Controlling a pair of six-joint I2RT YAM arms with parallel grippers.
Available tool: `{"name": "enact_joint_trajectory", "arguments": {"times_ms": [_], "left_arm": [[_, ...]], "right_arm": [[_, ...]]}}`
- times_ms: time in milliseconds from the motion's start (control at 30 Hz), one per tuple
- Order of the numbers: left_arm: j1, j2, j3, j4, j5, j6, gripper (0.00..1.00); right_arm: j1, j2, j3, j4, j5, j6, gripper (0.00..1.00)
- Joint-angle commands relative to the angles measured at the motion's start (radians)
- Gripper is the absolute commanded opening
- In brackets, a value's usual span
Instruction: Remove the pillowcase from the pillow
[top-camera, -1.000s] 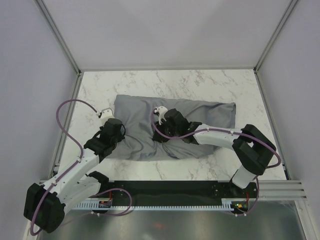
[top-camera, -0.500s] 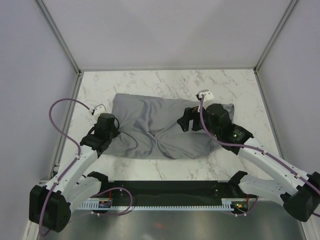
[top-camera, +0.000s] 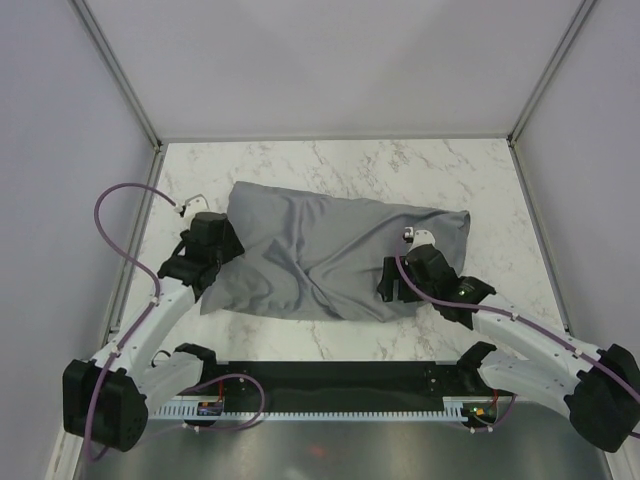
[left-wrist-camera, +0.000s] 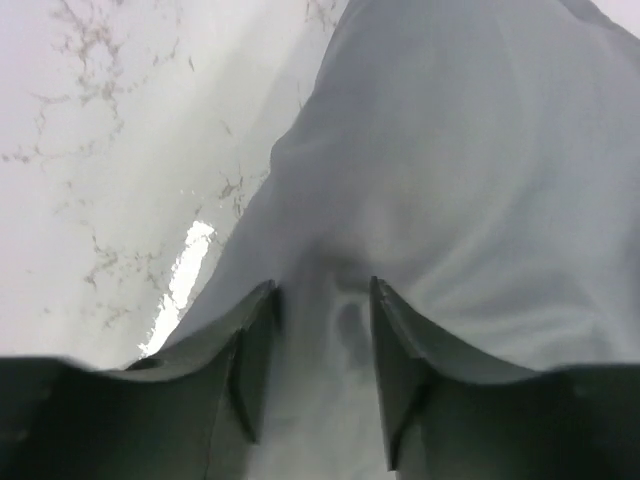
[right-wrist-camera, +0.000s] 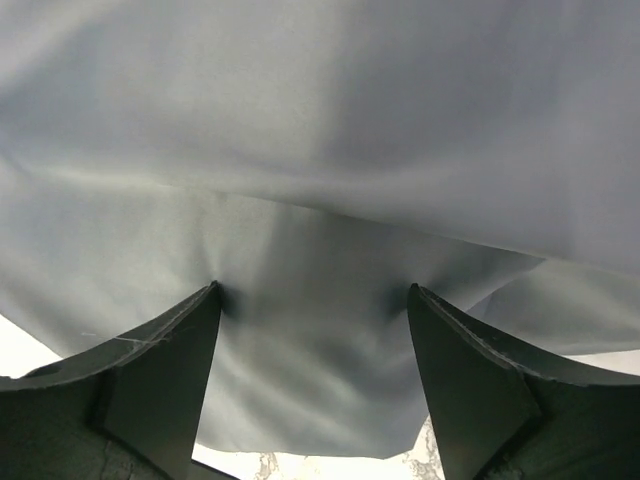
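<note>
The grey pillowcase (top-camera: 320, 250) lies rumpled across the marble table, filling most of the left wrist view (left-wrist-camera: 480, 150) and the right wrist view (right-wrist-camera: 320, 120). The pillow is hidden inside it; no cream surface shows. My left gripper (top-camera: 225, 258) is at the case's left edge, jaws apart, with a raised fold of grey cloth running between the fingers (left-wrist-camera: 322, 300). My right gripper (top-camera: 388, 285) rests on the case's near right part. It stands wide open (right-wrist-camera: 315, 295), both fingertips pressing dents into the cloth, just behind its near hem.
Bare marble table (left-wrist-camera: 120, 150) lies left of the case and behind it (top-camera: 330, 165). Grey enclosure walls with metal posts (top-camera: 120, 75) close in the sides and back. A black rail (top-camera: 330, 385) with the arm bases runs along the near edge.
The left gripper, shut on the case's left edge before, now has its jaws apart. The right gripper swung from the case's middle to the right, then down onto its near right part.
</note>
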Motion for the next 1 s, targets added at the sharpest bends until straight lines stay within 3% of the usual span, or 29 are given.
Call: {"name": "enact_joint_trajectory", "arguments": {"times_ms": [0,67,100,233,333,467,667,767,800,900,967], "left_arm": [[0.005,-0.011,0.062,0.048,0.010,0.027,0.74],[-0.004,-0.030,0.059,0.047,0.015,0.024,0.81],[-0.012,-0.037,0.057,0.047,0.012,0.024,0.83],[-0.103,-0.056,0.063,0.047,-0.014,0.042,0.86],[-0.210,-0.054,0.066,0.048,-0.045,0.053,0.86],[-0.317,-0.051,0.062,0.047,-0.068,0.030,0.86],[-0.436,-0.039,0.086,0.059,-0.077,-0.021,0.86],[-0.505,0.004,0.115,0.084,-0.089,-0.019,0.87],[-0.524,0.021,0.124,0.091,-0.092,-0.018,0.87],[-0.611,0.107,0.166,0.117,-0.146,0.004,0.87],[-0.686,0.166,0.215,0.114,-0.229,0.033,0.87]], "right_arm": [[0.000,-0.004,-0.052,0.062,-0.027,0.041,0.82],[0.000,0.014,-0.081,0.126,-0.096,0.046,0.61],[-0.002,0.024,-0.107,0.152,-0.119,0.052,0.45],[0.005,0.109,-0.144,0.319,-0.222,0.069,0.19],[0.032,0.172,-0.137,0.413,-0.251,0.080,0.07],[0.075,0.258,-0.069,0.490,-0.259,0.084,0.03],[0.107,0.366,0.005,0.510,-0.248,0.074,0.07],[0.115,0.349,0.003,0.493,-0.243,0.080,0.25],[0.115,0.335,0.000,0.482,-0.239,0.081,0.40],[0.114,0.245,-0.008,0.407,-0.175,0.075,0.72],[0.115,0.162,-0.006,0.297,-0.095,0.064,0.78]]}}
